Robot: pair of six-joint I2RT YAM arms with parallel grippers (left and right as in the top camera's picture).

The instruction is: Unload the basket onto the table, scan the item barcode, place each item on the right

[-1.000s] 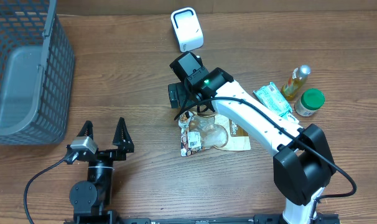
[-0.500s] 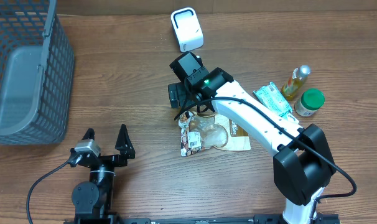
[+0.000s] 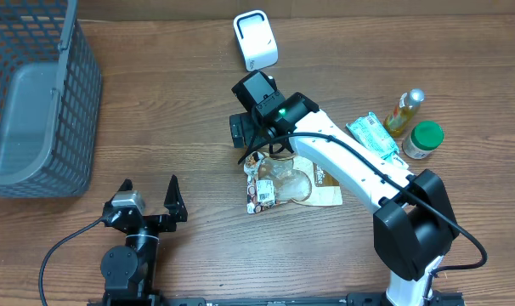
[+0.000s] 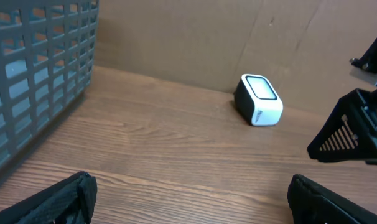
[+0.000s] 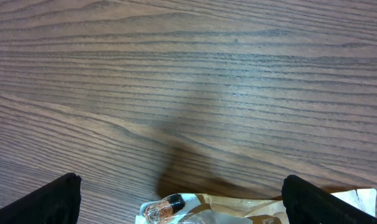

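While both arms hang over the wooden table (image 3: 181, 110), neither has anything in its grasp. Over by the middle, the right gripper (image 5: 185, 200) stands spread as wide as it goes. Its fingers (image 5: 36, 200) sit at the two bottom corners of the wrist view, with bare wood between them and the top edge of the brown snack packet (image 3: 296, 183) just below. From above, the wrist hides the tips, so I cannot say whether they touch the packet. The left gripper (image 3: 149, 192) is likewise spread wide and empty, well above the near-left of the table, well apart from the packet. The white scanner (image 3: 255, 39) sits at the far edge, beyond the right wrist.
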